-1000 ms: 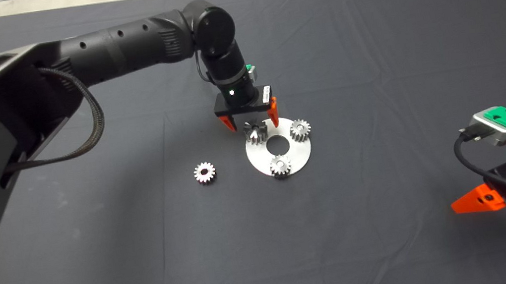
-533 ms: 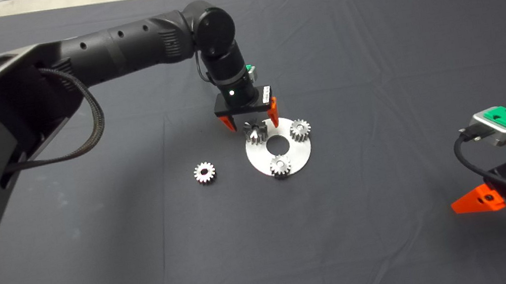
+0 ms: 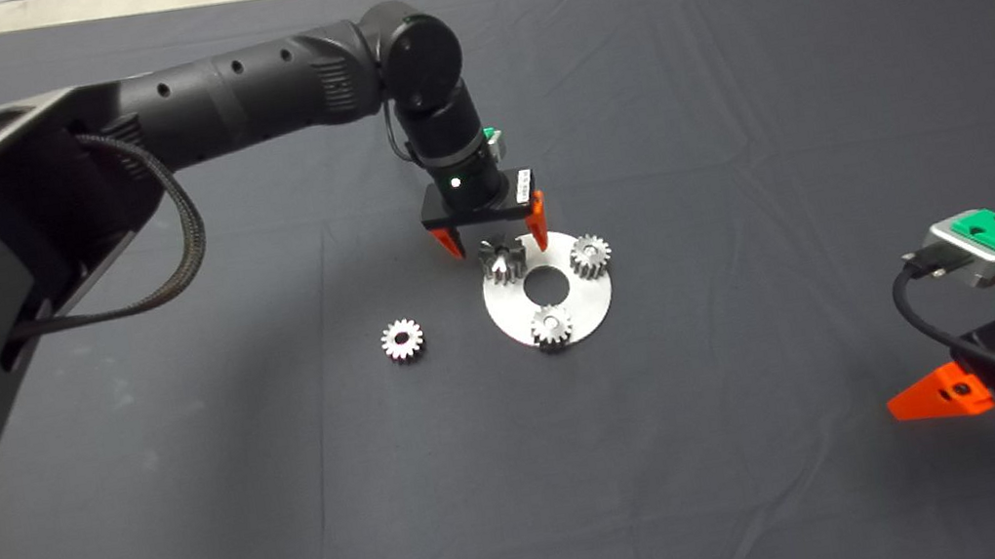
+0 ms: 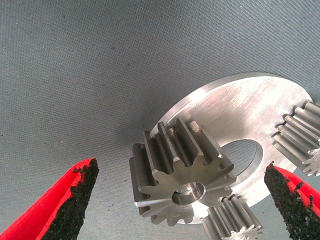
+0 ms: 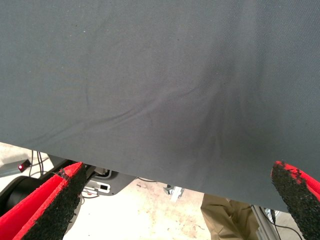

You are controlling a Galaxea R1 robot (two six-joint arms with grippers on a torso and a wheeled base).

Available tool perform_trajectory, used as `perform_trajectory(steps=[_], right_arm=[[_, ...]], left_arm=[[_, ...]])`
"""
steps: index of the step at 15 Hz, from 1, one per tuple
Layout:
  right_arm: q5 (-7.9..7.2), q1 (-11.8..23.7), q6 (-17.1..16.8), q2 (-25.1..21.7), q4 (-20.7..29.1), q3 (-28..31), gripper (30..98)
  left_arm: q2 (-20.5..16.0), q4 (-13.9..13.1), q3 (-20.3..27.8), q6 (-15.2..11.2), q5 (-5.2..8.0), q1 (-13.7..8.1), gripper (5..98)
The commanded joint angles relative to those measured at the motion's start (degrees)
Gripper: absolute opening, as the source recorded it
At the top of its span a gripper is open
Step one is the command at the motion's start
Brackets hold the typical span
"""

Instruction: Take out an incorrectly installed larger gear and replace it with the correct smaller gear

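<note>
A round steel plate with a centre hole lies mid-mat. The larger gear, thick and dark-faced, sits on a peg at the plate's far left rim; the left wrist view shows it up close. My left gripper hovers just above it, open, one red finger on each side and neither touching. The smaller gear lies loose on the mat left of the plate. My right gripper waits at the lower right edge, open and holding nothing.
Two other small gears sit on the plate's right and near pegs. The right wrist view shows the mat's edge, floor with cables, and a crumpled brown bag or cloth beyond. The dark mat spreads wide around the plate.
</note>
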Motion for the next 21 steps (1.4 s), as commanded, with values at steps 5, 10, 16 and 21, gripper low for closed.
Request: perform_trajectory(steps=[5, 10, 16, 21], right_arm=[[0.01, 1.37, -0.08, -0.27, 1.57, 0.07, 97.8], [0.01, 1.37, -0.08, -0.19, 1.57, 0.07, 97.8], [0.01, 1.37, -0.08, -0.36, 1.57, 0.07, 97.8], [0.01, 1.4, -0.08, -0.36, 1.57, 0.07, 97.8]], left_arm=[[0.26, -0.36, -0.14, -0.94, 0.7, -0.94, 84.7], [0.43, -0.36, 0.98, -3.69, 2.99, -1.29, 84.7], [0.43, -0.36, 1.62, -4.46, 2.73, -1.03, 84.7], [0.43, -0.36, 1.44, -4.46, 2.38, -0.85, 84.7]])
